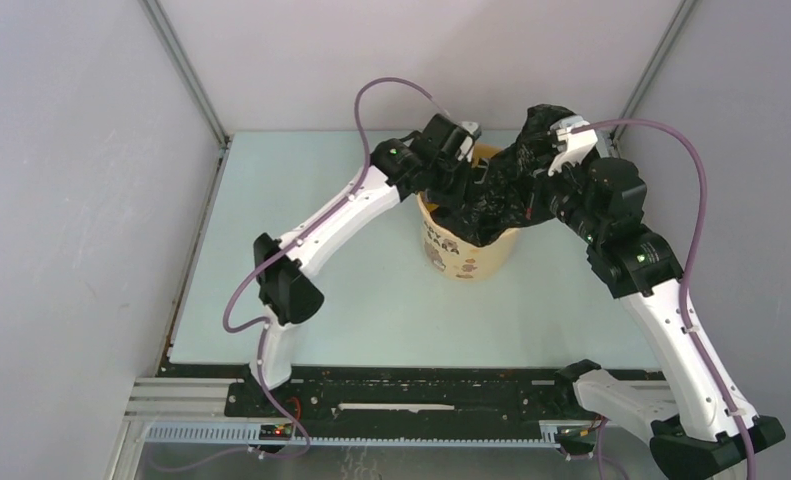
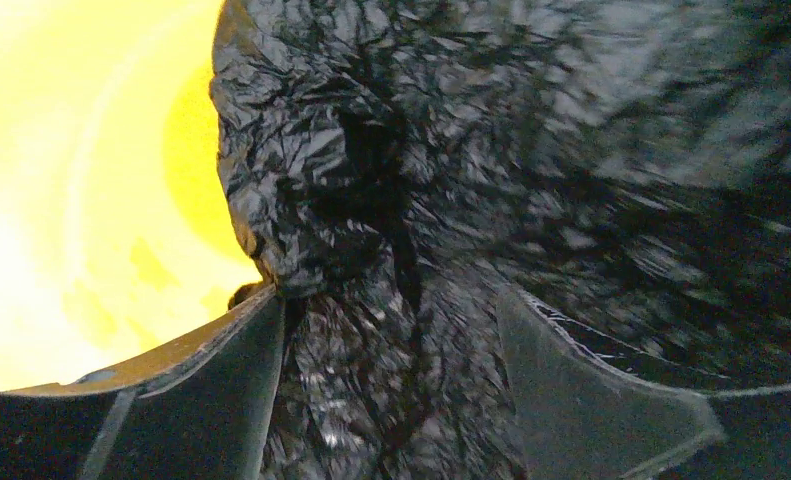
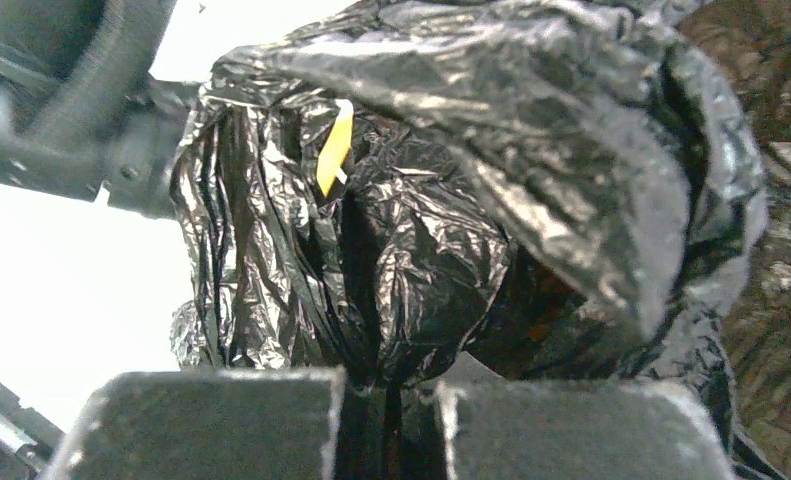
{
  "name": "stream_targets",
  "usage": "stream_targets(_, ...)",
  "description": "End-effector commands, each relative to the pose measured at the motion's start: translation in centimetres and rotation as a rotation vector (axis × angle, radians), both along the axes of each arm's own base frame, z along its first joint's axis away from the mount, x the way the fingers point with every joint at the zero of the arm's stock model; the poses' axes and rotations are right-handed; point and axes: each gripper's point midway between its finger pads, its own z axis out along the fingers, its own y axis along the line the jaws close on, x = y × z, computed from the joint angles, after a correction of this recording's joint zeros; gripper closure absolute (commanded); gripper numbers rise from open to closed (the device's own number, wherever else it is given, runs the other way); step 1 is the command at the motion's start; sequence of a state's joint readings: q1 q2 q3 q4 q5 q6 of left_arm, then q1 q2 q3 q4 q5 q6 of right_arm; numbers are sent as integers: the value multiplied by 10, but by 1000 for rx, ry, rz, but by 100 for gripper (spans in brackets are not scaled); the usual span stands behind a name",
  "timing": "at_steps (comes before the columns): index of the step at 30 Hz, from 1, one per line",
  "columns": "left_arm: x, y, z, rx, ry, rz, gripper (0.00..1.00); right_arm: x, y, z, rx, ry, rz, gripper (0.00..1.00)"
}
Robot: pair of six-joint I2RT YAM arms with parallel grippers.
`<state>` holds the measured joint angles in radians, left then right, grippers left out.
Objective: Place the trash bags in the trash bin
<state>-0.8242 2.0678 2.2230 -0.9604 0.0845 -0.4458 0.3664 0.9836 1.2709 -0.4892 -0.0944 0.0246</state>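
Observation:
The pale yellow trash bin (image 1: 471, 258) stands upright mid-table. The black trash bag (image 1: 503, 188) is draped over its mouth and rises to the back right. My left gripper (image 1: 457, 182) is at the bin's left rim. In the left wrist view my left gripper (image 2: 386, 300) is open and holds nothing, with the bag (image 2: 471, 150) spread out beyond its jaws and the bin's yellow inside (image 2: 91, 200) to the left. My right gripper (image 1: 553, 188) is at the bin's right. In the right wrist view my right gripper (image 3: 388, 385) has its jaws nearly together, pinching a fold of the bag (image 3: 421, 230).
The pale green table top (image 1: 301, 200) is walled by grey panels at the left, back and right. A black rail (image 1: 411, 395) with both arm bases runs along the near edge. Purple cables loop above both arms.

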Motion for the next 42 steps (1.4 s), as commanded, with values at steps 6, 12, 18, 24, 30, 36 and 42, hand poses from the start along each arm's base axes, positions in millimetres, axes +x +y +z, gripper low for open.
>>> stream_targets(6, -16, 61, 142, -273, -108, 57, 13, -1, 26, 41, 17, -115, 169, 100)
stream_targets(12, -10, 108, 155, -299, -160, 133, 12, 30, 29, 42, -103, -104, 161, 100)
stream_targets(18, -6, 140, 132, -266, -160, 177, 12, 73, 31, 25, -282, -79, 81, 100)
stream_targets(24, -7, 154, 119, -226, -184, 151, 13, 106, 43, -7, -410, -55, -50, 100)
stream_targets(30, -11, 169, 108, -232, -174, 159, 13, 130, 41, -12, -414, -52, -113, 100)
stream_targets(36, -14, 182, 114, -243, -191, 184, 13, 70, 91, -43, -392, -8, 151, 100)
stream_targets(42, -7, 173, 116, -277, -174, 165, 14, 25, 120, -82, -235, 113, 281, 100)
